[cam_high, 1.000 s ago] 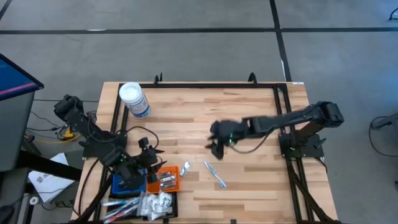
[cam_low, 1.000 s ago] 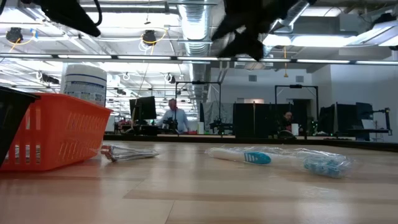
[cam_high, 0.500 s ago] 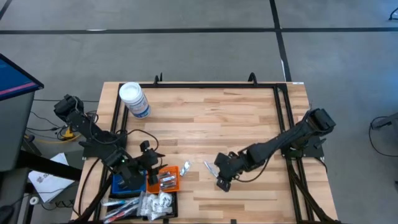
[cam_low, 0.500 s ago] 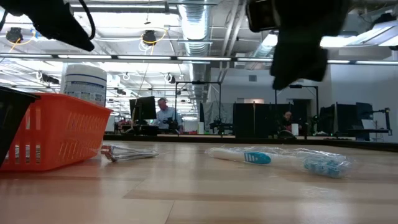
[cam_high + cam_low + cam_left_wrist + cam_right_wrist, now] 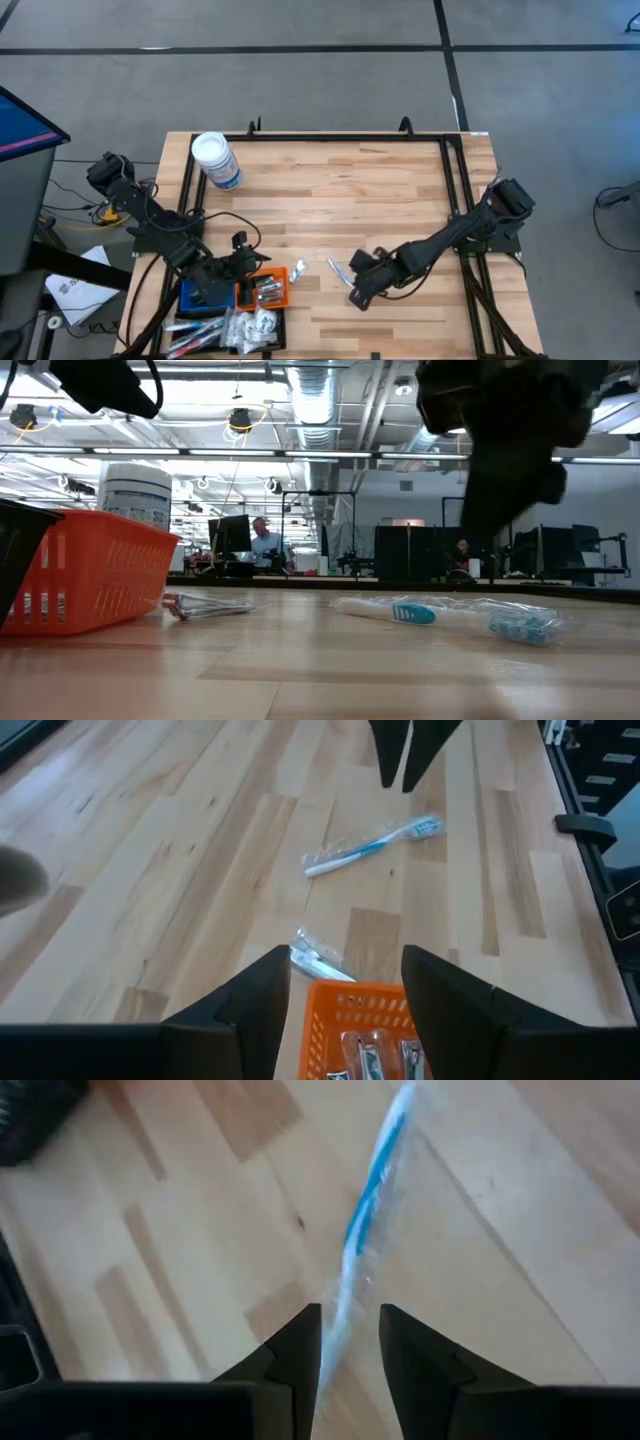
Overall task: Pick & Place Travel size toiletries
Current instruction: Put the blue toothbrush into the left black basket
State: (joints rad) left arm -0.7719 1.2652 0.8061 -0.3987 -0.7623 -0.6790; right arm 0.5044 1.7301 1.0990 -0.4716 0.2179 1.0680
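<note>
Right gripper coming down above the wrapped toothbrush on the light wooden slatted table, left gripper waiting over the trays.

From above, the table carries a large white jar with a white lid at its far left corner and an orange mesh tray at the near left edge. The right gripper is still above the blue-and-white toothbrush in its clear wrapper, which lies on the bare wood right of the orange tray. The right wrist view shows its fingers: narrowly parted, both still above the wrapper, not pinching it. The low view shows the toothbrush flat on the table. The left gripper hovers open and empty over the orange tray; its wrist view shows a small silvery packet just beyond the tray's rim.
</note>
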